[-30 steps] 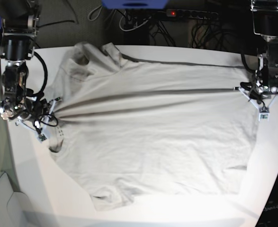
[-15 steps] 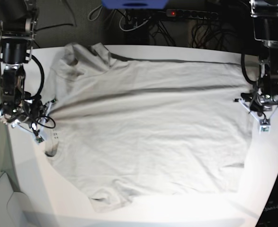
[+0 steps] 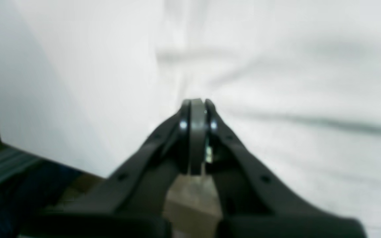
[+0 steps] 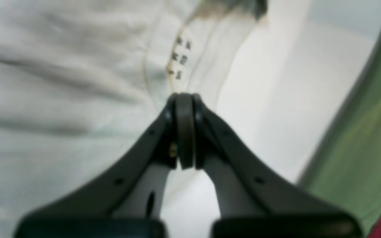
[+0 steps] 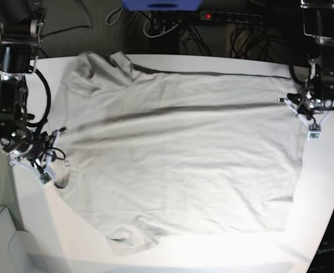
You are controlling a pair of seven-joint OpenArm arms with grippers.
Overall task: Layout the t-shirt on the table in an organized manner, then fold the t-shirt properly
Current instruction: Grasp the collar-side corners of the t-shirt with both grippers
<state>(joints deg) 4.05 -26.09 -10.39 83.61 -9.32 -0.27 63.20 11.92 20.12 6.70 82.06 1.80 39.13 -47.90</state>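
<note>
Both arms have shifted: tension folds across the t-shirt (image 5: pixel 178 153) have eased, and it lies spread over the tabletop (image 5: pixel 326 193). Left claw (image 3: pixel 195 105) pinches the hem; right claw (image 4: pixel 184 99) pinches the collar, by the label print (image 4: pixel 180 59).

We see the t-shirt (image 5: pixel 178 153) spread across the counter (image 5: pixel 320 216). Its collar lies at the base view's left, its hem at the right.

Both claws (image 3: pixel 195 105) (image 4: pixel 184 99) fully closed
</note>
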